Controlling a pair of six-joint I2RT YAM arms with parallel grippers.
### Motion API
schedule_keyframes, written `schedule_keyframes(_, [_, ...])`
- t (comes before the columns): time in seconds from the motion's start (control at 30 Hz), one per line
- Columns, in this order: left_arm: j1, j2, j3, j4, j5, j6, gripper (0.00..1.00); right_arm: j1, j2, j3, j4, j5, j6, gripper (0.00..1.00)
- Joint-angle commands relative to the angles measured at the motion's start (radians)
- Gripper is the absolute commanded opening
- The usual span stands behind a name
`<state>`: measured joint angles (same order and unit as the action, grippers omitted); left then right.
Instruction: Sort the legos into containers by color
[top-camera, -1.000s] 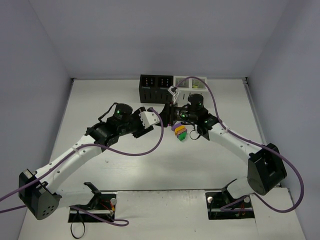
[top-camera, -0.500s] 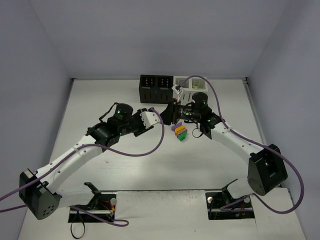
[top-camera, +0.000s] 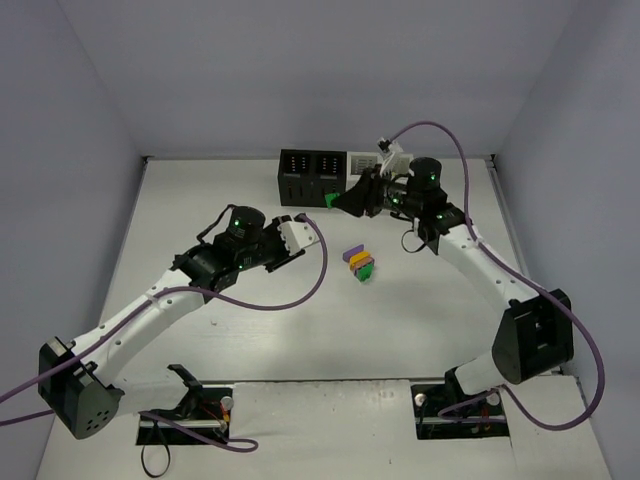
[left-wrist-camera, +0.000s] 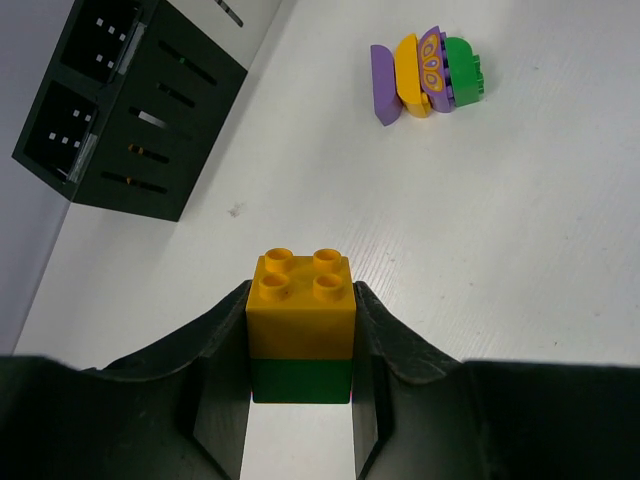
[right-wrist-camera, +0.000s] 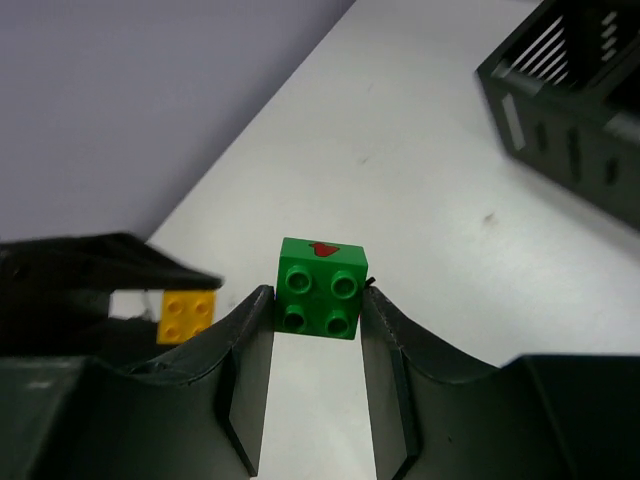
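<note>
My left gripper (top-camera: 310, 228) is shut on a joined pair of legos, an orange-yellow brick on a dark green brick (left-wrist-camera: 302, 325), held above the table. My right gripper (top-camera: 337, 200) is shut on a single green brick (right-wrist-camera: 322, 288) with a red mark, held just in front of the black bins (top-camera: 313, 176). This green brick also shows in the top view (top-camera: 329, 199). A joined stack of purple, orange and lime green legos (top-camera: 360, 262) lies on the table between the arms and shows in the left wrist view (left-wrist-camera: 428, 72). The white bins (top-camera: 364, 163) are partly hidden by the right arm.
The row of bins stands at the back wall. The black bins show at the upper left of the left wrist view (left-wrist-camera: 120, 110) and the upper right of the right wrist view (right-wrist-camera: 570, 100). Purple cables loop over both arms.
My right gripper has moved away from the left gripper, back and up toward the black bins, carrying the green brick. The left gripper has stayed in place with its pair.
</note>
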<state>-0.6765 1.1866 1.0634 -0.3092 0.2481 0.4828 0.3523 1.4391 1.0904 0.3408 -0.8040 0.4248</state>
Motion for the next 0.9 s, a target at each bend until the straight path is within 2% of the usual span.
schedule_keyframes(0.0, [0.005,-0.015,0.026,0.044,-0.020,-0.010,0.15,-0.012,0.110,0.189,-0.008,0.177,-0.179,0.00])
schedule_keyframes(0.2, [0.014,-0.024,0.021,0.047,-0.021,-0.015,0.15,-0.018,0.372,0.513,-0.089,0.320,-0.313,0.00])
schedule_keyframes(0.3, [0.020,-0.027,0.021,0.050,-0.018,-0.015,0.15,-0.018,0.482,0.642,-0.120,0.345,-0.346,0.00])
schedule_keyframes(0.67, [0.072,-0.033,0.029,0.062,0.026,-0.033,0.15,-0.016,0.698,0.807,-0.129,0.341,-0.382,0.04])
schedule_keyframes(0.77, [0.077,-0.035,0.030,0.061,0.028,-0.033,0.15,-0.018,0.731,0.822,-0.128,0.338,-0.379,0.12])
schedule_keyframes(0.8, [0.077,-0.035,0.030,0.061,0.029,-0.035,0.15,-0.016,0.745,0.828,-0.128,0.336,-0.379,0.21])
schedule_keyframes(0.87, [0.077,-0.035,0.030,0.061,0.030,-0.033,0.15,-0.016,0.759,0.842,-0.128,0.336,-0.377,0.29])
